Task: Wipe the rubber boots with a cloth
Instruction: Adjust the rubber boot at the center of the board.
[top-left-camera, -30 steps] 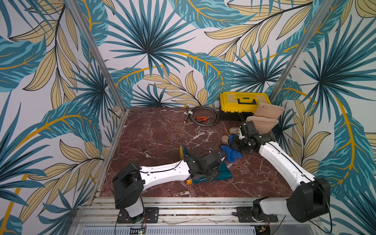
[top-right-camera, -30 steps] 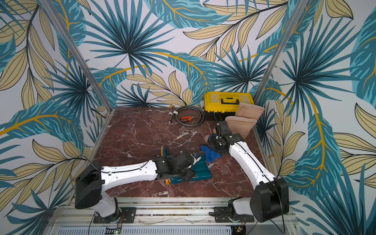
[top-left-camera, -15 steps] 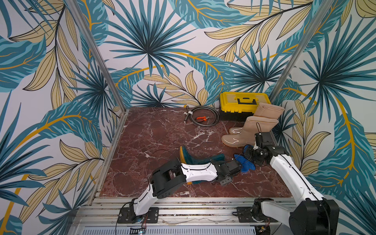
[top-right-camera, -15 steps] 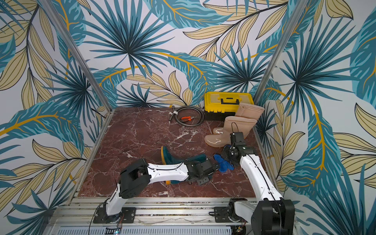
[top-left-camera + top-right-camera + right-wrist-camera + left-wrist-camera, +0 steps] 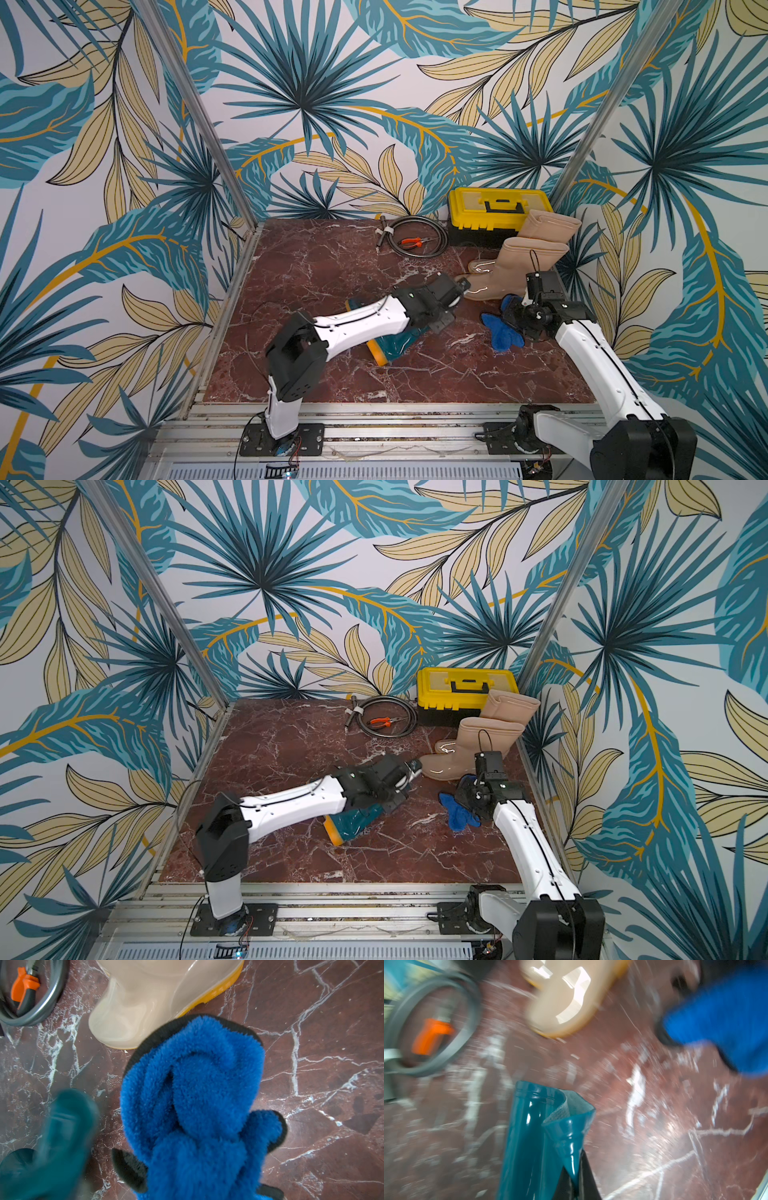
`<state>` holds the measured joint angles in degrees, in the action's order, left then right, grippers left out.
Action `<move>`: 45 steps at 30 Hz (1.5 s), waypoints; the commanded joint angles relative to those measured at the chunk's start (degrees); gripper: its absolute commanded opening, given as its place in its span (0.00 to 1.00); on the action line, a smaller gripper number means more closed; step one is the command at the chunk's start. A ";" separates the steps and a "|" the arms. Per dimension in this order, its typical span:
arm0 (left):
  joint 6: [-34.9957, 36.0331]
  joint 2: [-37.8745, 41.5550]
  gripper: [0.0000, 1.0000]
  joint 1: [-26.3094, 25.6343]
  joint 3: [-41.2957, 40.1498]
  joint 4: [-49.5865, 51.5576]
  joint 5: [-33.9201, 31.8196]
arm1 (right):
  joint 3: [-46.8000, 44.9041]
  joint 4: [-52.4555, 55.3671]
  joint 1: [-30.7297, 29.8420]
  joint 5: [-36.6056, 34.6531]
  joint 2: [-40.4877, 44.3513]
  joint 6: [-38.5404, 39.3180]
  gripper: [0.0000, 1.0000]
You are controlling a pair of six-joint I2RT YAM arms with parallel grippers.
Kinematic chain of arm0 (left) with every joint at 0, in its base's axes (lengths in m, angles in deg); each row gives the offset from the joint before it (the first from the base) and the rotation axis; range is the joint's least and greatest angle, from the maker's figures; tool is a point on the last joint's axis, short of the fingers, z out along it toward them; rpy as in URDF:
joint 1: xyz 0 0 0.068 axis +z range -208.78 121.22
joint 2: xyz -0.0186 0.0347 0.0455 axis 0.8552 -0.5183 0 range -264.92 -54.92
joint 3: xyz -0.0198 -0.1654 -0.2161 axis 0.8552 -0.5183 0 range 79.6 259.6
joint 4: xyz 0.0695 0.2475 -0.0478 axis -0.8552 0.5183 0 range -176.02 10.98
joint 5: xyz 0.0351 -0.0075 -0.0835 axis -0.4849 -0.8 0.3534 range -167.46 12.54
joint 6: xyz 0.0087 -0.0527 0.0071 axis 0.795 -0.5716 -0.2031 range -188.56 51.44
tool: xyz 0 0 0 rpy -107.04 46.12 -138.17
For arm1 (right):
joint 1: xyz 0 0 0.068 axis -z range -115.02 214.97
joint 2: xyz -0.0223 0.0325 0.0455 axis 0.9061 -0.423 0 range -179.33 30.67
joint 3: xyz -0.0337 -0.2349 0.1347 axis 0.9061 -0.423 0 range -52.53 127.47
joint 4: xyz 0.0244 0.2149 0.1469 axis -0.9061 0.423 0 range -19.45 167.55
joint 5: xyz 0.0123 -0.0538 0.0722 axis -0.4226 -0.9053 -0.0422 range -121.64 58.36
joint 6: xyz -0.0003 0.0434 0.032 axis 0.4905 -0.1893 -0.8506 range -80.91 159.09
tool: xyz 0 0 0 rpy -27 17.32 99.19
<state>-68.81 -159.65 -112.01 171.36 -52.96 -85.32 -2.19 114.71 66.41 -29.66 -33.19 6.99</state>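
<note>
Step in hand, as I judge it: steady the teal boot so the cloth can wipe it.

- Teal boot (image 5: 394,347) lies on its side mid-worktop (image 5: 316,266). Its orange sole end is nearest the front edge and its shaft runs under the left arm.
- Left jaws are pinched shut on the folded rim of that shaft (left wrist view, blurred).
- Right jaws are closed on the cloth (image 5: 197,1095), which hangs bunched near the toe of the nearer beige boot (image 5: 494,282). Cannot tell whether it touches the worktop.
- The second beige boot (image 5: 548,226) stands upright behind, by the yellow toolbox (image 5: 498,208).

Notes for doing it well:
- A rim pinch on soft rubber is weak. Raise the shaft slowly and leave the foot resting on the worktop as a pivot.
- Stroke from the pinch toward the foot, so each pass tensions the shaft rather than buckling it.
- The cloth is wadded, so only one lobe will make contact. Use light pressure and overlapping passes.
- Keep both arms clear of the upright beige pair, since a nudge would likely topple them.
</note>
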 commanded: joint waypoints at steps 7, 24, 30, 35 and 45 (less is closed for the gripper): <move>-0.82 -2.61 0.00 1.90 28.08 -0.36 13.04 | -3.11 -1.45 0.41 2.51 2.07 -1.55 0.00; -57.80 22.53 0.00 13.38 -36.39 -10.93 -6.91 | 0.33 1.88 0.24 5.21 1.48 -0.53 0.00; -61.48 33.52 0.07 13.59 -51.70 -11.03 -6.87 | -5.70 2.50 -5.64 6.33 3.42 -2.95 0.00; -53.04 42.83 0.57 13.81 -50.82 -3.58 -1.76 | -14.44 -7.11 -17.97 5.74 6.09 -10.20 0.00; -52.44 42.22 0.46 13.41 -60.49 -18.58 5.86 | 10.85 -17.73 -26.04 4.22 -27.89 -8.27 0.00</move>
<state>-122.29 -114.93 -98.40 111.85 -64.72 -82.52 2.80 103.50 40.51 -23.32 -57.47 -1.79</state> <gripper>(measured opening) 0.458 0.148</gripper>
